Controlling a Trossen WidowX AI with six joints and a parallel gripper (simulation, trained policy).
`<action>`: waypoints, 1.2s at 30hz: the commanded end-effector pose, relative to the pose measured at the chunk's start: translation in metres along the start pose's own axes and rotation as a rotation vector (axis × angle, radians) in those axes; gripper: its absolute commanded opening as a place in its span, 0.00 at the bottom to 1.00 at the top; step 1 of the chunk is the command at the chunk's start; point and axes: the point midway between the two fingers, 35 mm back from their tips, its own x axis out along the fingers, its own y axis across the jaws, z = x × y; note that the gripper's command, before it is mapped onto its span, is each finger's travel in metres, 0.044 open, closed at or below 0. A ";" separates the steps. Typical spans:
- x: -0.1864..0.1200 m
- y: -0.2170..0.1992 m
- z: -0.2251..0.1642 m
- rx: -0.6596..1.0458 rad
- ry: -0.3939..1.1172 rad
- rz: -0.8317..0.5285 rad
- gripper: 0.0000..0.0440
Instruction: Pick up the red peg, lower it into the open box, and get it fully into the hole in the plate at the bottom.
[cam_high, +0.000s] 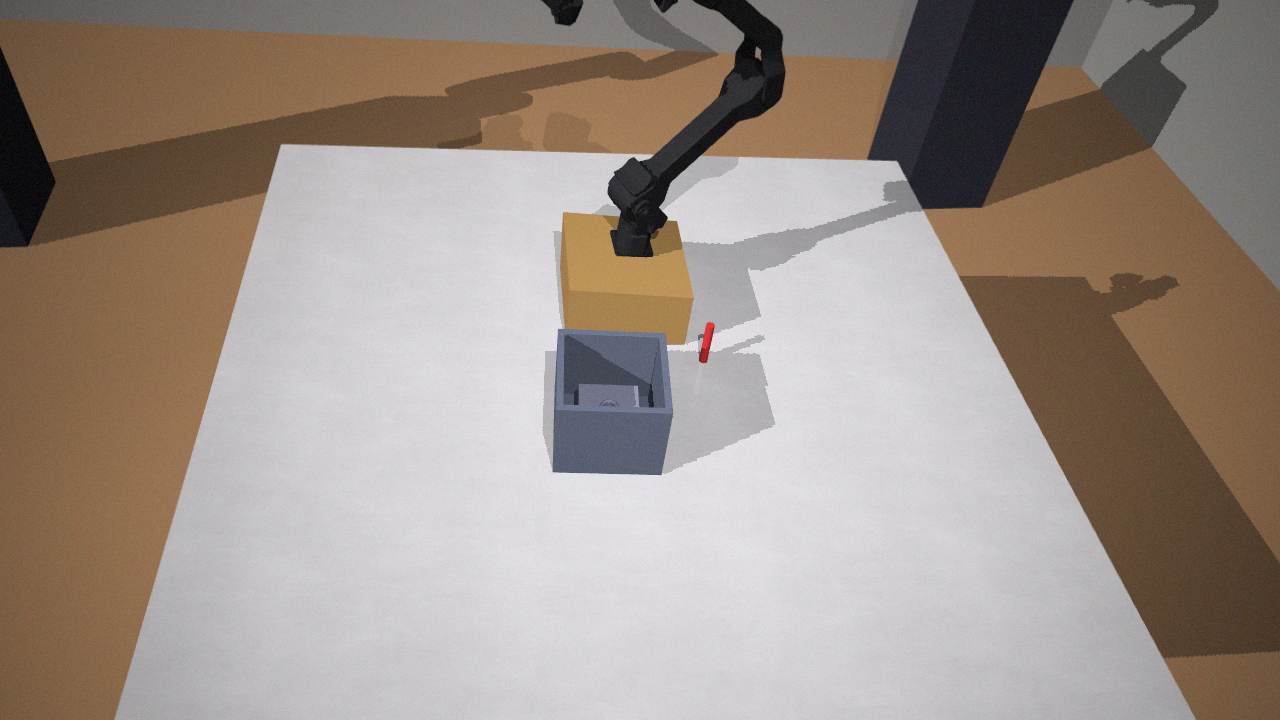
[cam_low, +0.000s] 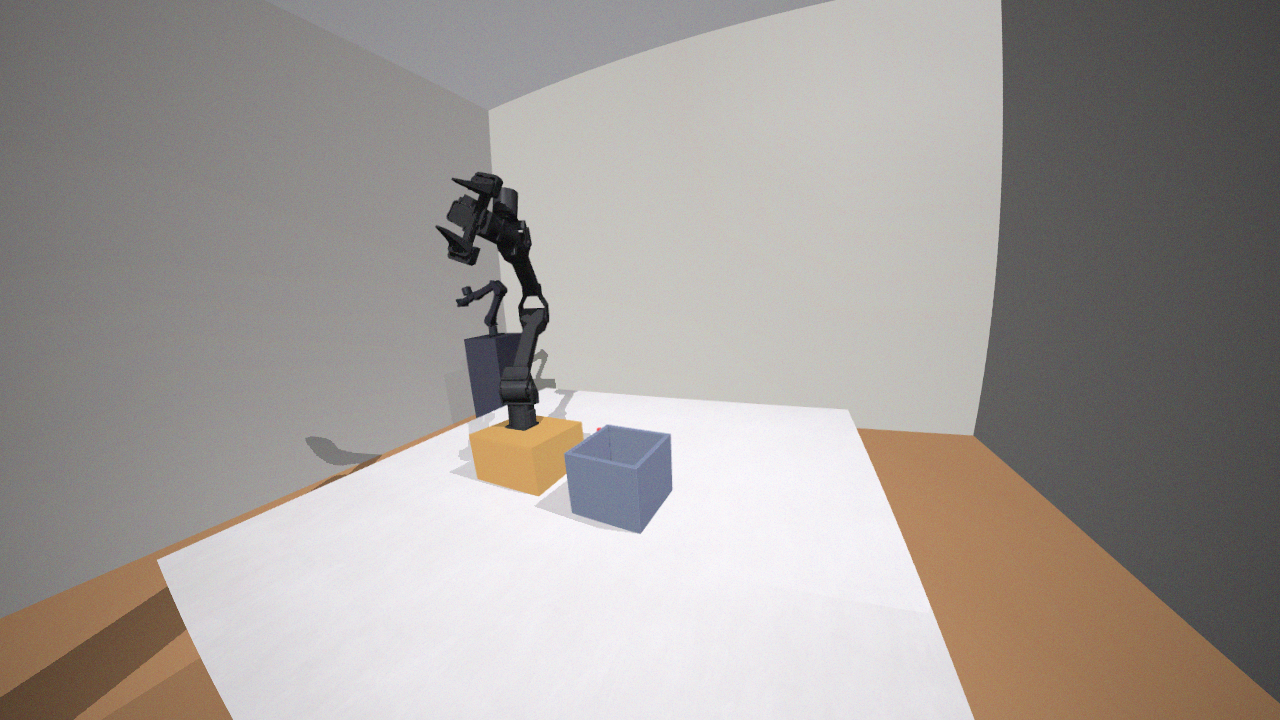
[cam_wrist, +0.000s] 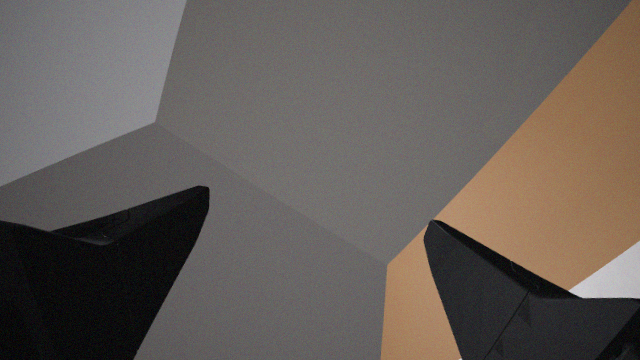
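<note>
Landmark: open box (cam_high: 608, 443) (cam_low: 604, 492). Red peg (cam_high: 706, 342) (cam_low: 598, 429) stands outside, near it, prob. upright w/ slight tilt. Gripper (cam_low: 444, 204) (cam_wrist: 321, 214) is high above box level, jaws wide apart, nothing btwn. Plate (cam_high: 595, 394) lies inside box.
</note>
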 end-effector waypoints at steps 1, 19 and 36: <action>0.002 0.001 -0.022 0.086 0.097 -0.004 1.00; -0.020 0.009 -0.107 0.407 0.490 -0.082 1.00; -0.067 0.009 -0.179 0.635 0.829 -0.282 0.99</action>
